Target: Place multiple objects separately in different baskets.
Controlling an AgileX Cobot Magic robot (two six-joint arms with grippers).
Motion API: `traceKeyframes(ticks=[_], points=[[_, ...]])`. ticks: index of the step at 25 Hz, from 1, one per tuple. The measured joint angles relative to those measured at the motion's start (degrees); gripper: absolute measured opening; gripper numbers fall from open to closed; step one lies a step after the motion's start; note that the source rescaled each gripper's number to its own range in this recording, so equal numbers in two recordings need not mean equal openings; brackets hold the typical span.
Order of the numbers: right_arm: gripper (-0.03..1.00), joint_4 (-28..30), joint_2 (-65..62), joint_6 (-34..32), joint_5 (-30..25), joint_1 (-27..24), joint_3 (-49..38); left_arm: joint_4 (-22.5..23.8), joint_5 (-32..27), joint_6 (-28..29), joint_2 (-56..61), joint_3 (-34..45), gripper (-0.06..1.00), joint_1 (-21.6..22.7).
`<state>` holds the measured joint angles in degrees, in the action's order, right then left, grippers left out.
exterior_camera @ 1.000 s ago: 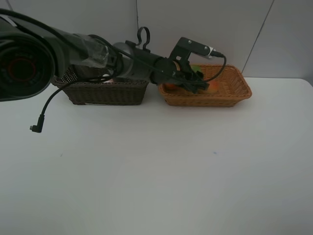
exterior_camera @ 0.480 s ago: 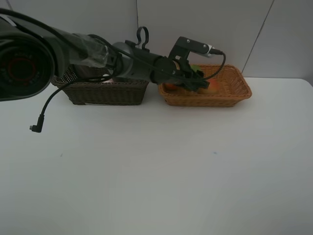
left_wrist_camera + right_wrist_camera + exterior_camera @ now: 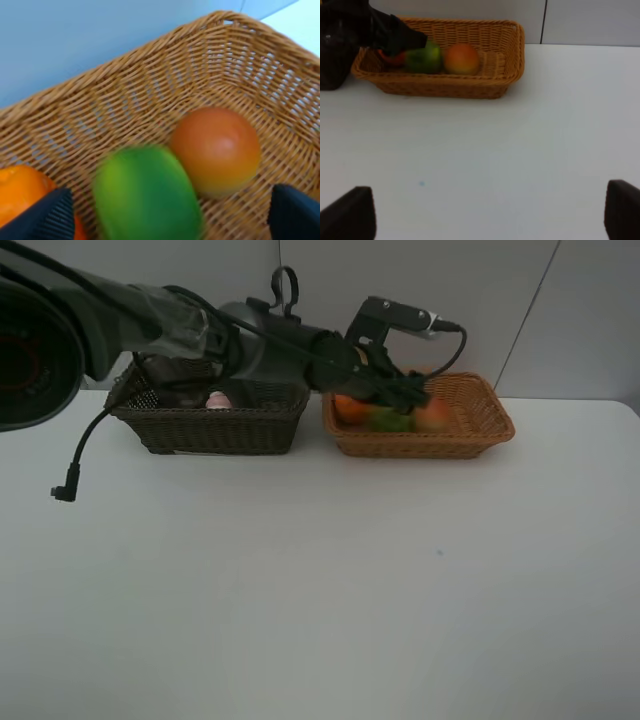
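My left arm reaches across to the light orange-tan basket [image 3: 480,425]. Its gripper [image 3: 405,393] hangs open just above the fruit. In the left wrist view the gripper [image 3: 170,222] has its dark fingertips [image 3: 47,217] wide apart. The bumpy green citrus [image 3: 145,197] lies blurred between them in the basket [image 3: 150,85]. A red-yellow peach [image 3: 216,150] sits beside it, and an orange tangerine [image 3: 22,192] on its other side. My right gripper [image 3: 485,215] stands open over bare table, nothing between its fingers. The dark brown basket [image 3: 210,428] holds a pink white-capped bottle [image 3: 218,400].
The two baskets stand side by side at the back of the white table [image 3: 320,580], close to the wall. A loose black cable [image 3: 75,465] hangs from the left arm in front of the dark basket. The right arm is outside the exterior view.
My left gripper has opened and risen slightly, and the green citrus has left its fingers and now lies in the tan basket. The right gripper has not moved.
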<state>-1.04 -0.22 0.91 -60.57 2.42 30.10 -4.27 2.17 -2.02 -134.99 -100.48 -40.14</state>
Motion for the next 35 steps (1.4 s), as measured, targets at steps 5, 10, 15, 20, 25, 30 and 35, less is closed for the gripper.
traceKeyframes(ticks=[5, 10, 15, 20, 25, 30, 35], points=[[0.97, 0.00, 0.00, 0.00, 0.00, 0.00, 0.00, 0.00, -11.56, -1.58, 5.57, 0.00, 1.00, 0.64], [0.97, 0.00, 0.00, 0.00, 0.00, 0.00, 0.00, 0.00, -26.17, 0.87, 12.24, -0.06, 1.00, 3.89], [0.97, 0.00, 0.00, 0.00, 0.00, 0.00, 0.00, 0.38, -39.37, 3.92, 18.35, -0.06, 1.00, 9.12], [0.97, 0.00, 0.00, 0.00, 0.00, 0.00, 0.00, 3.68, -45.43, 9.05, 25.33, 3.70, 1.00, 14.57], [0.97, 0.00, 0.00, 0.00, 0.00, 0.00, 0.00, 6.71, -44.32, 13.48, 36.30, 16.48, 1.00, 20.72], [0.97, 0.00, 0.00, 0.00, 0.00, 0.00, 0.00, 9.70, -40.84, 15.15, 49.32, 31.14, 1.00, 24.87], [0.97, 0.00, 0.00, 0.00, 0.00, 0.00, 0.00, 14.30, -37.17, 16.89, 64.49, 43.24, 1.00, 25.88]])
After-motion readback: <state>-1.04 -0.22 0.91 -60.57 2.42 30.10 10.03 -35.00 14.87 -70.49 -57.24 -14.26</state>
